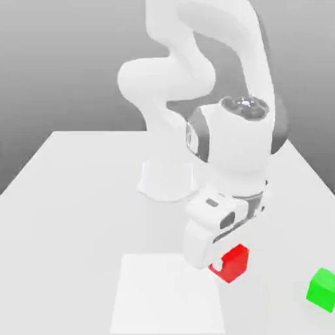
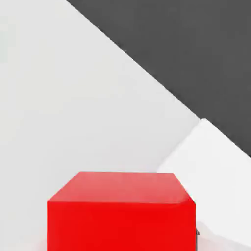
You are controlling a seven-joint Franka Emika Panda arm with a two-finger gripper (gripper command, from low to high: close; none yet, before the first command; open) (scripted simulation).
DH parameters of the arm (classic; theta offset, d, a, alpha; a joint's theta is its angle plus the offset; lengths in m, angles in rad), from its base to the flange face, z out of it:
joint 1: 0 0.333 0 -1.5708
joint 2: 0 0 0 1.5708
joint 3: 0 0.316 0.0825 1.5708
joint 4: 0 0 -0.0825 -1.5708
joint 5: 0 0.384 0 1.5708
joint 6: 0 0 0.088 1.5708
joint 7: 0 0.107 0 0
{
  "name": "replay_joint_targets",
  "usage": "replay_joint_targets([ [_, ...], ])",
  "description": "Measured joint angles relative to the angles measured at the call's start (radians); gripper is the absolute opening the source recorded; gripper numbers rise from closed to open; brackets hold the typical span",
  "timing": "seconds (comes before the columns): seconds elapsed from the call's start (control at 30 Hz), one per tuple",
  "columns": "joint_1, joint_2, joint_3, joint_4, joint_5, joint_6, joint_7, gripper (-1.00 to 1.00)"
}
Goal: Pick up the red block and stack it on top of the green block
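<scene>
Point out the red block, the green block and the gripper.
red block [image 1: 233, 263]: exterior view, on its front face beside the gripper.
green block [image 1: 322, 288]: exterior view, middle of the cube, near the exterior view's right edge.
gripper [image 1: 211, 252]: exterior view, at its lower end against the red block.

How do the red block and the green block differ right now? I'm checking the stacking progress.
The red block sits right at the robot's hand, partly covered by it, while the green block stands alone and untouched toward the exterior view's right. The red block is nearer the middle of the table; the green block is close to its edge. They differ in colour. Both are plain cubes of similar size, and they stand apart, not stacked.
</scene>
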Motion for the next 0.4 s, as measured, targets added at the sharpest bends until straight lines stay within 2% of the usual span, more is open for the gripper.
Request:
replay_joint_targets([
  [0.13, 0.089, 0.051, 0.097, 0.138, -0.034, -0.091, -0.064, -1.0],
  [0.27, 0.137, 0.175, 0.1, 0.188, -0.087, -0.019, -0.053, -1.0],
  [0.3, 0.145, 0.206, 0.092, 0.191, -0.1, 0.009, -0.045, 1.0],
  [0.4, 0.145, 0.206, 0.092, 0.191, -0.1, 0.009, -0.045, 1.0],
])
